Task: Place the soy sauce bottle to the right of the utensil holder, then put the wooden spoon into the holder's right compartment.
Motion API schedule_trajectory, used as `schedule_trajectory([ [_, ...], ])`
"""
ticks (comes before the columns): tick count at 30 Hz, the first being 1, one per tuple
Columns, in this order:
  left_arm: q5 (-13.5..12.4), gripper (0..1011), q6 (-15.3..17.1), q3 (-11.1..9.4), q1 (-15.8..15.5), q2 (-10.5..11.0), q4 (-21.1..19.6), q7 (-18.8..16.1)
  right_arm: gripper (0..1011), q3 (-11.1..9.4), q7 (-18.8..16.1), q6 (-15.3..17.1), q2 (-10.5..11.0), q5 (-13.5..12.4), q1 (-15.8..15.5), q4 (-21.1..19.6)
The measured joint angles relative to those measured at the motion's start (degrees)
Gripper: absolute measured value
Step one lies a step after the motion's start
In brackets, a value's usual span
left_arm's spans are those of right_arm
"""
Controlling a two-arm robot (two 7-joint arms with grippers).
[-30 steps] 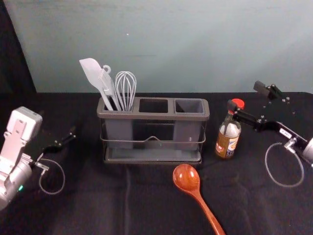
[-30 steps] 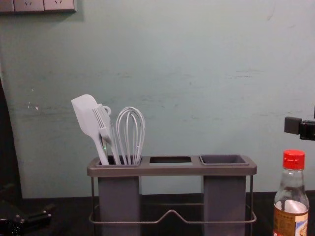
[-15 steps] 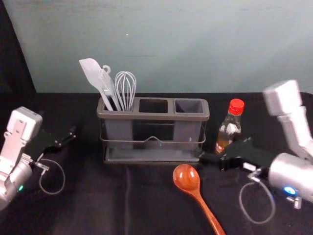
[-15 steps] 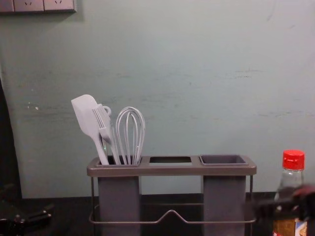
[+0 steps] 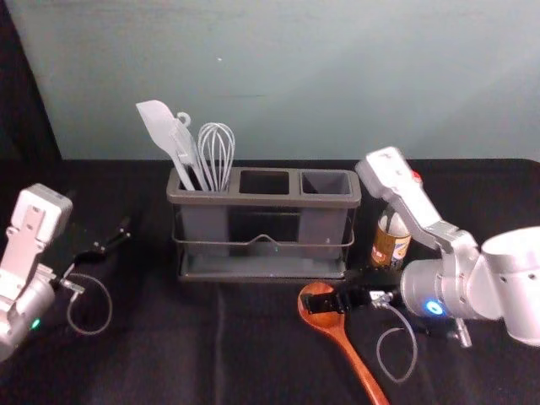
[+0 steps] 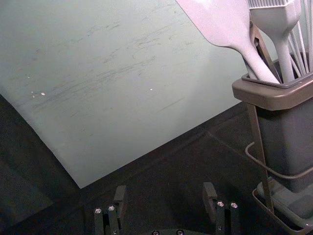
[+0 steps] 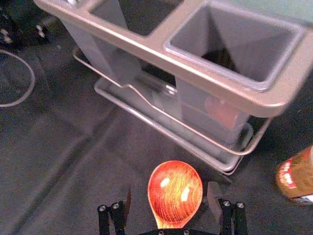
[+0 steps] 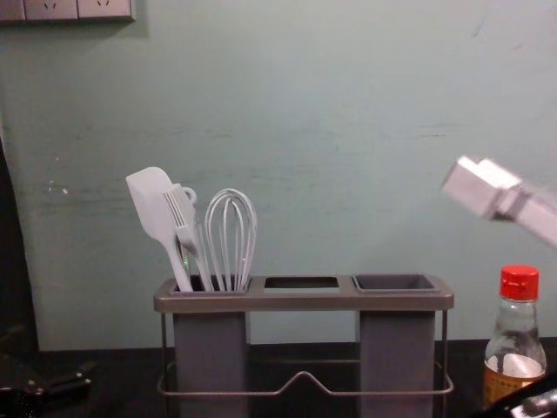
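My right gripper hovers over the bowl of the wooden spoon. In the right wrist view the right gripper is open, with the spoon's bowl between its fingers. The soy sauce bottle stands upright to the right of the utensil holder, partly behind my right arm; its red cap shows in the chest view. The holder's right compartment has nothing in it. My left gripper is parked at the left; in the left wrist view the left gripper is open.
A white spatula, a brush and a whisk stand in the holder's left compartment. The black cloth covers the table, and a pale wall rises behind it. The spoon's handle runs toward the front edge.
My right gripper has moved from beside the bottle, down and leftward to the spoon's bowl. The bottle stays standing where it was. The left arm has not moved.
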State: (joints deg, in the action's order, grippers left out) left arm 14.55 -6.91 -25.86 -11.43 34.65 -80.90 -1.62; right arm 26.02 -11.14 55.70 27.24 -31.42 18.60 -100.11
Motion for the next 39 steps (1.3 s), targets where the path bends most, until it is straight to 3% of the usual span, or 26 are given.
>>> schedule_trajectory([
  [3,0.0,1011,0.0,0.0,0.0,0.0,0.0,0.0,1003,1.5,0.2,2.7,-2.0,1.0,2.8,3.7],
  [7,0.0,1012,0.0,0.0,0.0,0.0,0.0,0.0,1002,2.9,0.2,4.0,-3.2,2.1,4.5,6.2],
  [15,0.0,1011,0.0,0.0,0.0,0.0,0.0,0.0,1002,5.6,-0.4,4.9,-4.4,4.6,6.6,8.5],
  [39,0.0,1012,0.0,0.0,0.0,0.0,0.0,0.0,1003,7.5,-2.0,5.9,-5.7,9.0,8.0,10.5],
])
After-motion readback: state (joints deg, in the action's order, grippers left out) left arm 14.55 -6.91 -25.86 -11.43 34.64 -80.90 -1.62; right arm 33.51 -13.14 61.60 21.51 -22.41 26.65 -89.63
